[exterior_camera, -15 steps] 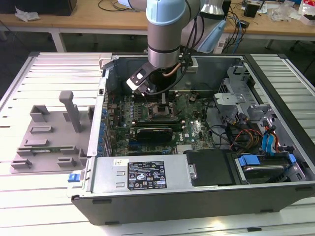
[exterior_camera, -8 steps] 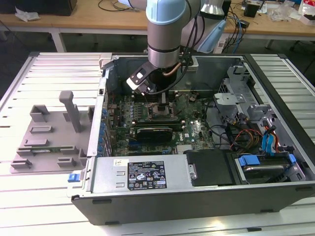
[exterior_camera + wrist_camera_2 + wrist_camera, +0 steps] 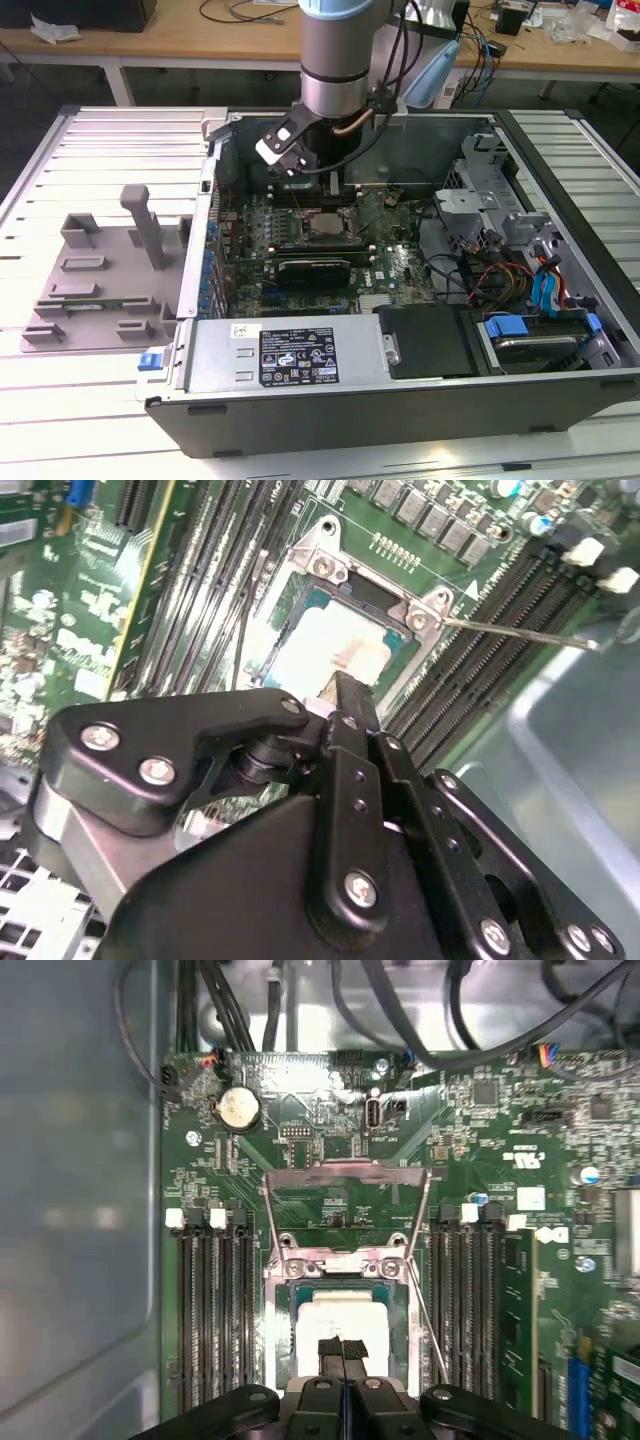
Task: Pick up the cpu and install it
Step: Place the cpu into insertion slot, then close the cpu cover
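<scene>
While hovering gripper [image 3: 343, 1345], clenched on nothing, over cpu [image 3: 340, 1318] socketed at fixture's [image 3: 100, 270] 3 o'clock, exterior view: installing, seemingly; calls for clearing raised load frame [image 3: 340, 1168].

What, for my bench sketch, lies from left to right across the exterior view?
grey fixture with an upright post → cpu → black flat cover → blue-handled drive bay
</scene>
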`<action>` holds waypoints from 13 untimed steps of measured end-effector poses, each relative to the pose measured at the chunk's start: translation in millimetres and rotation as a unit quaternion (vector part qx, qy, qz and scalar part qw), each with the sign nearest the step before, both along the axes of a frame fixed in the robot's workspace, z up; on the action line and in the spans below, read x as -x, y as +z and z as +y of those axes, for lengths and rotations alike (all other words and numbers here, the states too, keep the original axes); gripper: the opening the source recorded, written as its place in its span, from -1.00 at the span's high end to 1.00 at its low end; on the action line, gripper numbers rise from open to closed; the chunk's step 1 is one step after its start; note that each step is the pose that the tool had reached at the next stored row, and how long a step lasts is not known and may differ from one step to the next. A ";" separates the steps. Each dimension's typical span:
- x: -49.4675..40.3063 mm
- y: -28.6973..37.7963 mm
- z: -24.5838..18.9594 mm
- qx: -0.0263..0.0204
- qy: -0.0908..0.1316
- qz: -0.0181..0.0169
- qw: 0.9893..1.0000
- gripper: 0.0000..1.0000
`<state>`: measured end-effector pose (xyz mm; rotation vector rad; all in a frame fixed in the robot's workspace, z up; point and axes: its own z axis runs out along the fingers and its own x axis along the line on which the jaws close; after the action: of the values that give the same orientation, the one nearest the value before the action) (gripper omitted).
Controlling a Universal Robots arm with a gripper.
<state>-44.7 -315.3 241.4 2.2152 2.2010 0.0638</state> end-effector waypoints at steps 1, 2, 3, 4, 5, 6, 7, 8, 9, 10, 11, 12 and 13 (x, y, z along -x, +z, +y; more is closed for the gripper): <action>0.0 7.8 0.0 0.000 0.000 0.000 1.000 0.79; 0.0 7.9 0.0 0.000 0.000 0.000 1.000 0.79; -0.1 7.9 0.0 0.000 0.000 0.000 1.000 0.79; 0.0 7.9 0.0 0.000 0.000 0.000 1.000 0.79; 0.0 8.0 0.0 0.000 0.000 0.000 1.000 0.79; 0.0 8.0 0.0 0.000 0.000 0.000 1.000 0.79; 0.0 7.9 0.0 0.000 0.000 0.000 1.000 0.79; 0.0 7.9 0.0 0.000 0.000 0.000 1.000 0.79; 0.0 8.0 0.0 0.001 0.000 0.000 1.000 0.79; 0.0 7.9 0.0 0.001 0.000 0.000 1.000 0.79; 0.0 7.9 0.0 0.001 0.000 0.000 1.000 0.79; 0.0 7.9 0.0 0.001 0.000 0.000 1.000 0.79; 0.0 8.0 0.0 0.001 0.000 0.000 1.000 0.79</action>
<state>-44.6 -315.3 249.3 2.2144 2.2005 0.0623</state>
